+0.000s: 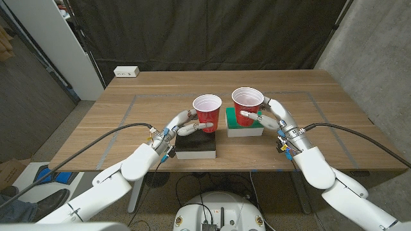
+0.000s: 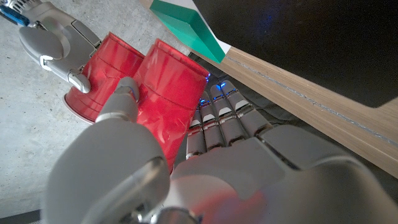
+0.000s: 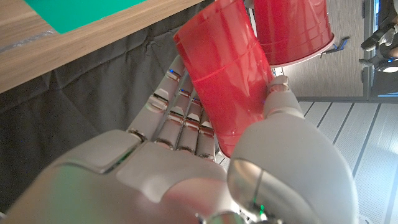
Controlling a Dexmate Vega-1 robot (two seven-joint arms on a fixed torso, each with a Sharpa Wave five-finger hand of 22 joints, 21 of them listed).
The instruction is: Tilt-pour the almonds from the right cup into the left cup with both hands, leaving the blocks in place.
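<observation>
- Dark curtain cloth is hung behind a wooden table with visible grain.
- A smooth red plastic left cup, tapered and white inside, is gripped by the left hand above a black-and-white block.
- An identical right cup is held by the right hand over a green block; both appear lifted.
- Almonds cannot be made out.

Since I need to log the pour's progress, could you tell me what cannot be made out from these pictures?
- Almonds: in the head view the right cup and left cup show pale insides, too small to tell contents; both wrist views show only the cups' outsides.
- Whether the cups touch the blocks: in the head view their bases look too close to the block tops to tell.
- Black block and green block: partly hidden behind cups and hands.
</observation>
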